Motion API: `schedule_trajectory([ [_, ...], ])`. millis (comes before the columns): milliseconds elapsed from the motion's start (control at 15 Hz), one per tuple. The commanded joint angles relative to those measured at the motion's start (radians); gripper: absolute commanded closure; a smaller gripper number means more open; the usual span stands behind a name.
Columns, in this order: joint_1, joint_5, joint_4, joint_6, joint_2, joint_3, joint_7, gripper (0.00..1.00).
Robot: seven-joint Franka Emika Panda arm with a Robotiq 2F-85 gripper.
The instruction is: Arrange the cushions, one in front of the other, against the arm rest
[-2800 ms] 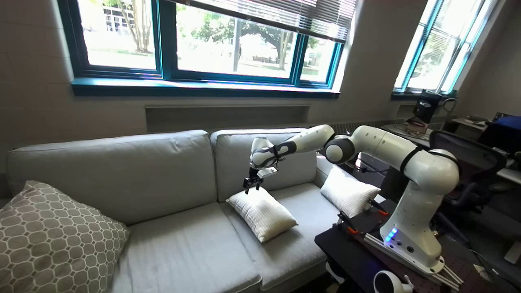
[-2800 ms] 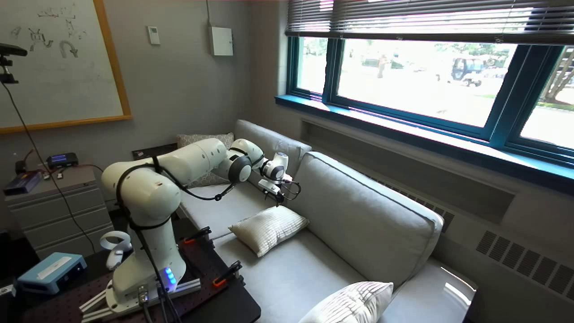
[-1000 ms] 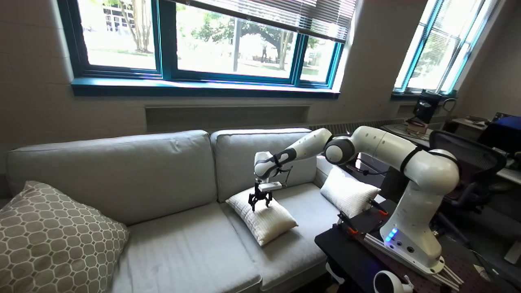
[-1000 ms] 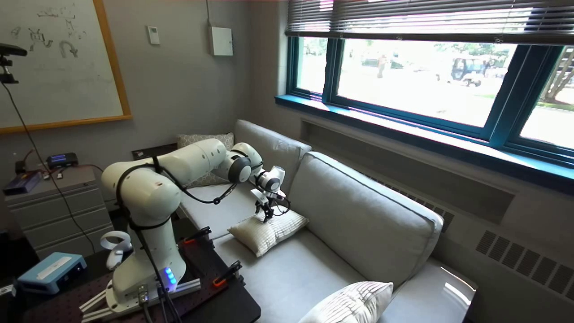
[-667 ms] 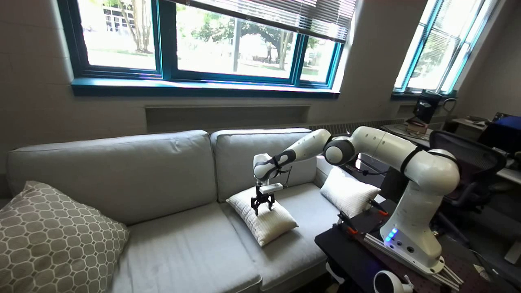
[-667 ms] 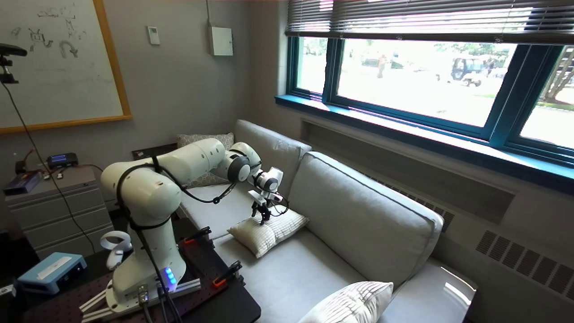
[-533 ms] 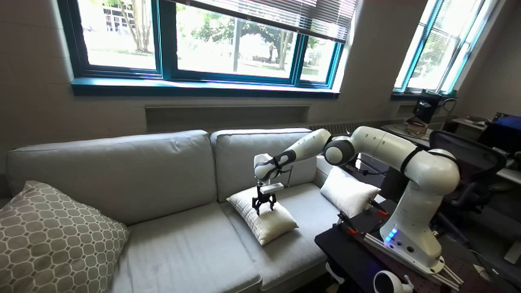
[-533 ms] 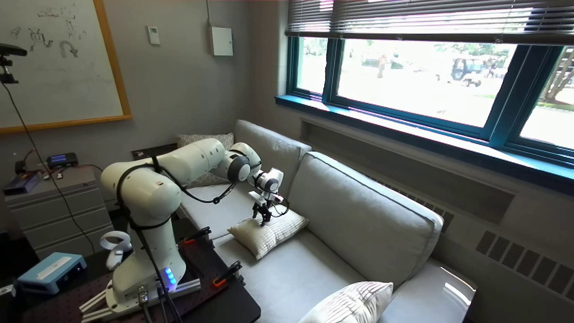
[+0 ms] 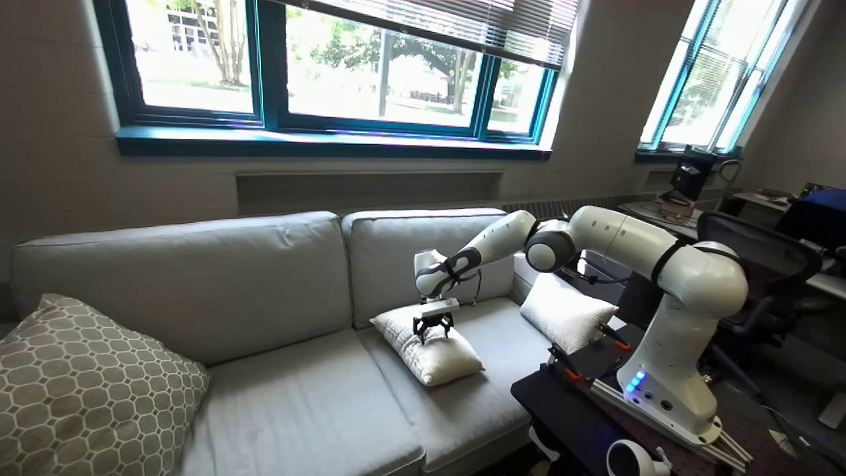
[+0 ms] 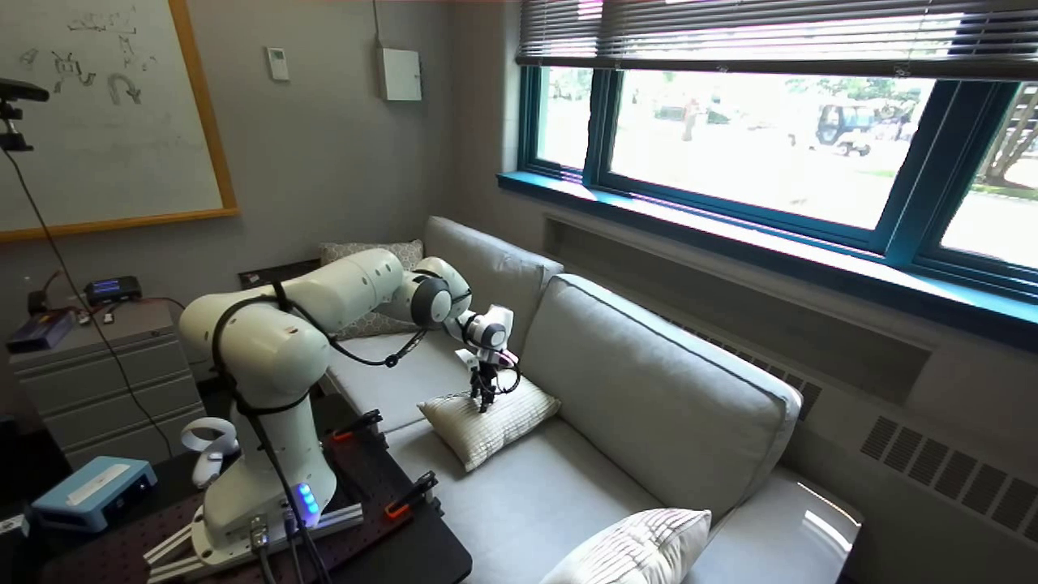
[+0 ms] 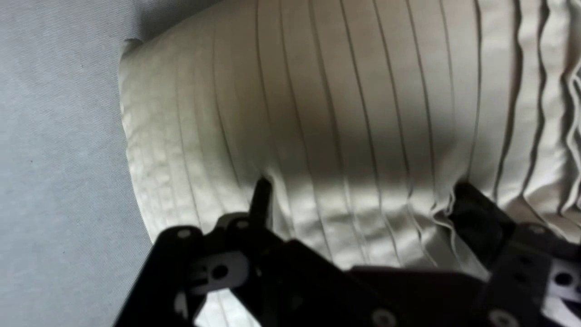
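One cream-white cushion lies tilted on the sofa seat, and it also shows in an exterior view. It fills most of the wrist view. My gripper points down onto the middle of this cushion. In the wrist view its fingers are wide apart and both tips press into the pleated cover. The fabric creases between them, most at the right finger. The other cream-white cushion leans against the arm rest and is partly cut off in an exterior view. The arm rest is partly hidden.
A larger grey-beige patterned cushion sits at the far sofa end. The sofa's back cushions rise behind my gripper. My base stands on a dark table with orange-tipped clamps at its edge, close to the sofa front.
My gripper has come down from above the cushion's back edge and its fingers now press into the cushion's middle. The cushion has dented and its front corner has shifted slightly. The other cushion has not moved.
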Motion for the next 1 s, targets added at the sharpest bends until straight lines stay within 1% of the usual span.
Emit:
schedule_trajectory([
  [0,0.0,-0.022,-0.022,-0.024,0.0,-0.003,0.064,0.01],
  [67,0.0,-0.023,-0.025,-0.034,0.0,-0.003,0.068,0.25],
  [200,-0.003,-0.021,-0.028,-0.044,0.0,0.0,0.072,0.28],
  [267,-0.005,-0.021,-0.028,-0.046,0.0,0.0,0.076,0.33],
  [333,-0.006,-0.02,-0.027,-0.047,0.0,0.0,0.08,0.43],
  [533,-0.008,-0.02,-0.024,-0.046,-0.002,-0.001,0.096,0.65],
  [667,-0.012,-0.019,-0.023,-0.039,-0.004,0.001,0.101,0.78],
  [800,-0.016,-0.019,-0.021,-0.024,-0.006,-0.002,0.111,0.93],
  [867,-0.019,-0.018,-0.023,-0.016,-0.007,-0.006,0.122,0.98],
  [933,-0.029,-0.015,-0.028,0.002,-0.008,-0.009,0.134,0.93],
])
